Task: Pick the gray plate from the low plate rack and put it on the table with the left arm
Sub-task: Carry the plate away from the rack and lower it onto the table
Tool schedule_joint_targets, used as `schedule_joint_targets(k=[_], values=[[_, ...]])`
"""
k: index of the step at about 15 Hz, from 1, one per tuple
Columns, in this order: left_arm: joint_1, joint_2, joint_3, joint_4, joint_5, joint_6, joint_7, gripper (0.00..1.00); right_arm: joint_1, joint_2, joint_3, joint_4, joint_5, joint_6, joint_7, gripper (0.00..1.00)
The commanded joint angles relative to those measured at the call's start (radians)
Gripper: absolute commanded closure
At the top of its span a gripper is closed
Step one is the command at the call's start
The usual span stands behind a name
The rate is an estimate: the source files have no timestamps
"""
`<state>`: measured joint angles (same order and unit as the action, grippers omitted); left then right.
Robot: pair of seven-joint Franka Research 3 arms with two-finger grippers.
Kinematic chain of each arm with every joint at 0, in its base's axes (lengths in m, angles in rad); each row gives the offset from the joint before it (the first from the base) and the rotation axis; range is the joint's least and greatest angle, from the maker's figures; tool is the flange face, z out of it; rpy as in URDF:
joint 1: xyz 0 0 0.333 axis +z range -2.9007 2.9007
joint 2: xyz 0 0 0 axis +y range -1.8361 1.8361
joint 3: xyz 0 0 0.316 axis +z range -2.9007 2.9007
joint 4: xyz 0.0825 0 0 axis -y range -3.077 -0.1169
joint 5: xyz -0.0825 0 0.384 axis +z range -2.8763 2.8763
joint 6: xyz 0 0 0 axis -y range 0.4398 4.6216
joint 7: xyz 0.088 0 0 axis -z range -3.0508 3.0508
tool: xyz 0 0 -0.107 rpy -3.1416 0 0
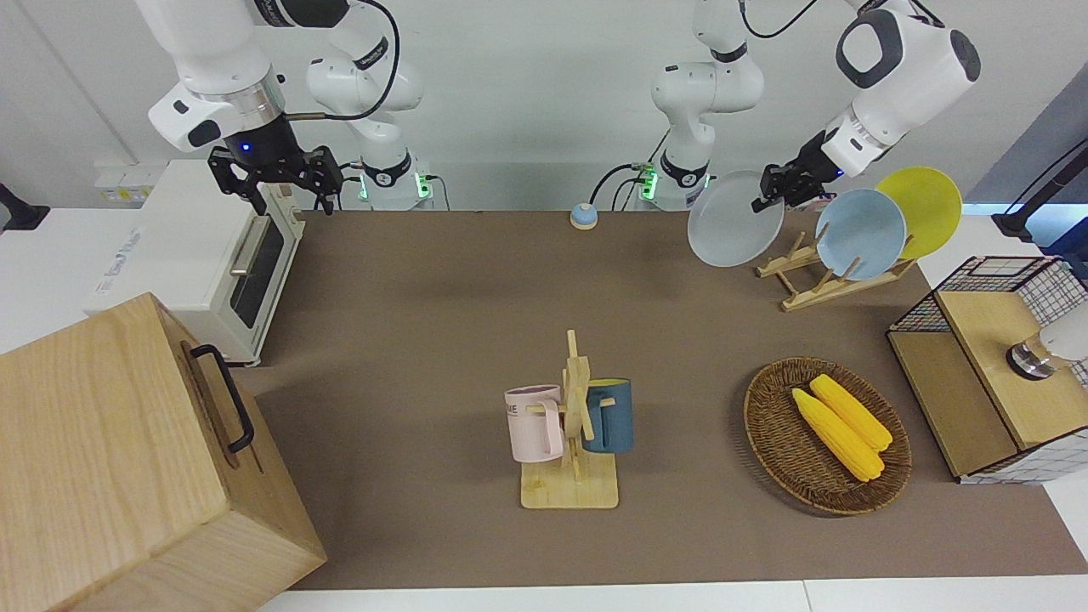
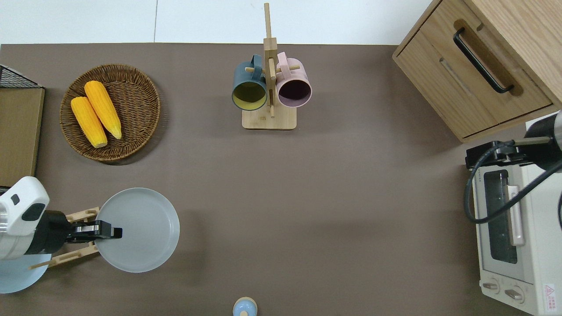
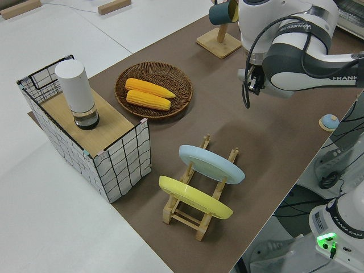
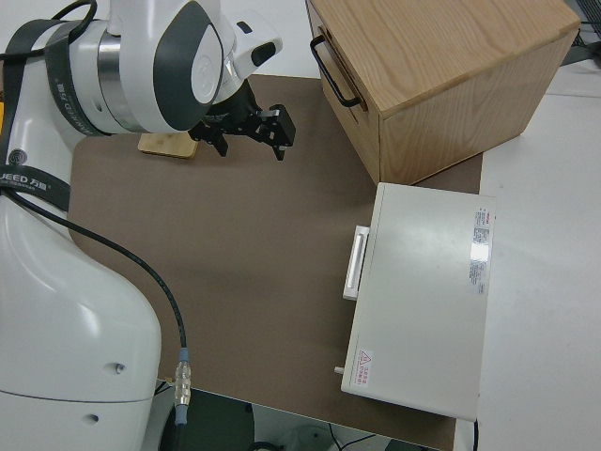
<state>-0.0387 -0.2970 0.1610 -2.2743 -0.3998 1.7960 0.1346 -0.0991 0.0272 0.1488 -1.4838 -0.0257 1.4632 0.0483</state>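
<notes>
My left gripper (image 1: 759, 204) (image 2: 115, 231) is shut on the rim of the gray plate (image 1: 731, 223) (image 2: 140, 229). The plate hangs tilted in the air, clear of the low plate rack (image 1: 816, 285) (image 2: 81, 215) (image 3: 193, 216). From overhead it is over the table (image 1: 425, 340), just off the rack's end that faces the right arm. A light blue plate (image 1: 860, 234) (image 3: 211, 164) and a yellow plate (image 1: 920, 211) (image 3: 195, 197) still lean in the rack. The right gripper (image 1: 285, 183) (image 4: 254, 136) is parked and open.
A mug stand (image 1: 571, 425) with a pink and a blue mug stands mid-table. Near the rack are a wicker basket (image 1: 769, 442) of corn and a wire crate (image 1: 994, 374) with a white cylinder. A toaster oven (image 1: 212, 255), wooden drawer box (image 1: 127, 459) and small bell (image 1: 583, 215) also stand here.
</notes>
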Motion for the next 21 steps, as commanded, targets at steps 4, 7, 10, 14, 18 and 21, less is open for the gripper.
schedule_joint_targets(k=[4,7,10,14,18,21], values=[[-0.093,-0.011,0.005,-0.154,-0.076,0.207,0.003,1.0,-0.002,0.002,0.003,0.005,0.004,-0.006,0.004,0.017],[-0.105,-0.013,0.005,-0.206,-0.119,0.256,0.037,1.0,-0.002,0.002,0.003,0.005,0.004,-0.006,0.004,0.017],[-0.101,-0.011,0.005,-0.249,-0.184,0.272,0.147,1.0,-0.002,0.002,0.003,0.005,0.003,-0.006,0.004,0.017],[-0.095,0.007,0.006,-0.295,-0.283,0.302,0.265,1.0,-0.002,0.002,0.003,0.005,0.004,-0.006,0.004,0.017],[-0.104,0.035,0.005,-0.3,-0.295,0.327,0.28,1.0,-0.002,0.002,0.003,0.005,0.004,-0.006,0.004,0.017],[-0.104,0.071,0.005,-0.298,-0.313,0.329,0.339,1.0,-0.002,0.002,0.003,0.005,0.004,-0.006,0.004,0.017]])
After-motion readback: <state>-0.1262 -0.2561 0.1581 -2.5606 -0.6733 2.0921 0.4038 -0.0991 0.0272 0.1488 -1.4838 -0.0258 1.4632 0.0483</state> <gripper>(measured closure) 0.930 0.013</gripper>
